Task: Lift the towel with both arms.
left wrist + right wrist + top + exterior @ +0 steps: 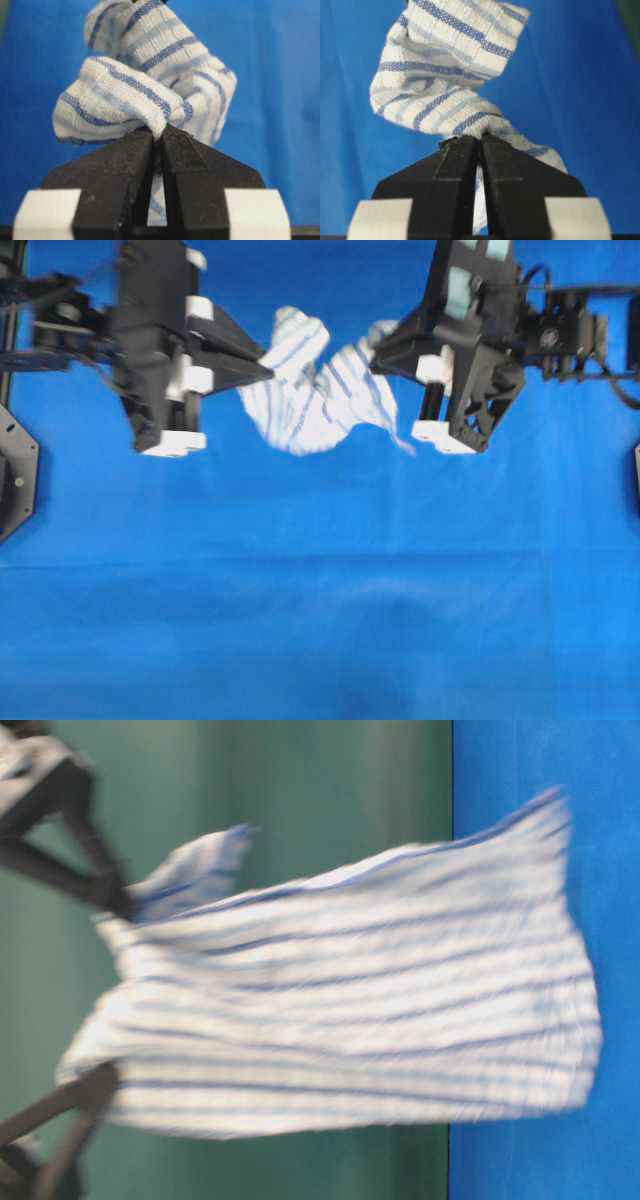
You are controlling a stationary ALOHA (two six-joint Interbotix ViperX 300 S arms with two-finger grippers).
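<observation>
Hanging between the two arms, the towel [315, 390] looks already raised off the blue table [320, 620], so the lift appears largely done; what may remain, as a judgement, is only to hold it up or take it a little higher.

On the left of the overhead view, the left gripper [262, 368] points its black fingers inward toward the middle. Its wrist view shows the jaws pressed nearly together on a bunched fold of the striped cloth [150, 80], with just a sliver of fabric between them.

In the middle, the towel sags and twists between the two holds. From above it reads as a crumpled band whose long axis runs across the view, from one gripper to the other, with the lower edge drooping toward the near side. The table-level view is turned sideways and blurred; there the towel [380, 1000] spreads as a broad sheet, its blue stripes running along the hanging length, from the dark fingers [70, 1095] toward the blue surface. Whether its far edge touches the table I cannot tell.

On the right, the right gripper [385, 348] reaches in from the other side. Its wrist view shows the jaws clamped tight on another gathered corner of towel [455, 65].
</observation>
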